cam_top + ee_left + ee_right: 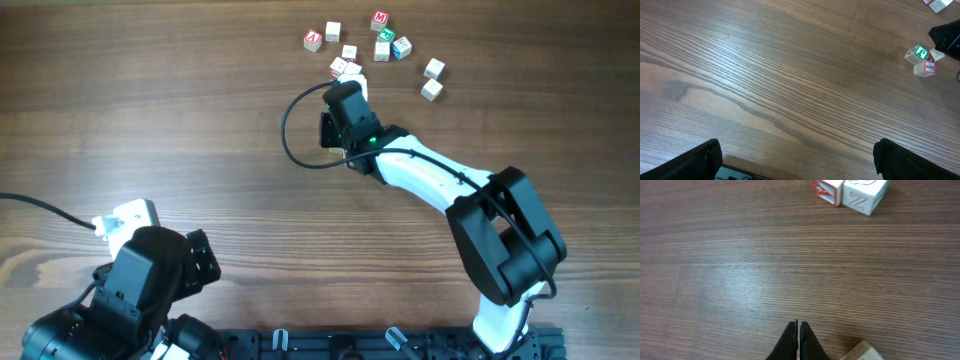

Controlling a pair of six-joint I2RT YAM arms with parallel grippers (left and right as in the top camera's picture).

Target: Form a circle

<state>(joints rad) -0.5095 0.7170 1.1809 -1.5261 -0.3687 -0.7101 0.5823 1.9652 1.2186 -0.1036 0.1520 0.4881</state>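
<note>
The circle is only a small clump of pale letter cubes (pixel 346 68), not a ring. In the left wrist view the clump (pixel 923 61) shows a green face, a red face and a plain cube. My right gripper (pixel 343 88) sits just above this clump, shut with nothing between its tips (pixel 799 326). One plain cube (pixel 863 353) lies right beside those tips. A red-faced cube (pixel 827 190) and a white cube (pixel 865 195) lie farther ahead. My left gripper (pixel 797 160) stands open over bare wood at the near left, far from the cubes.
Loose cubes are scattered at the far edge: a red-faced one (pixel 313 40), a plain one (pixel 333 31), a red and green group (pixel 384 35) and two plain ones (pixel 432 78). A black cable (pixel 290 130) loops left of the right arm.
</note>
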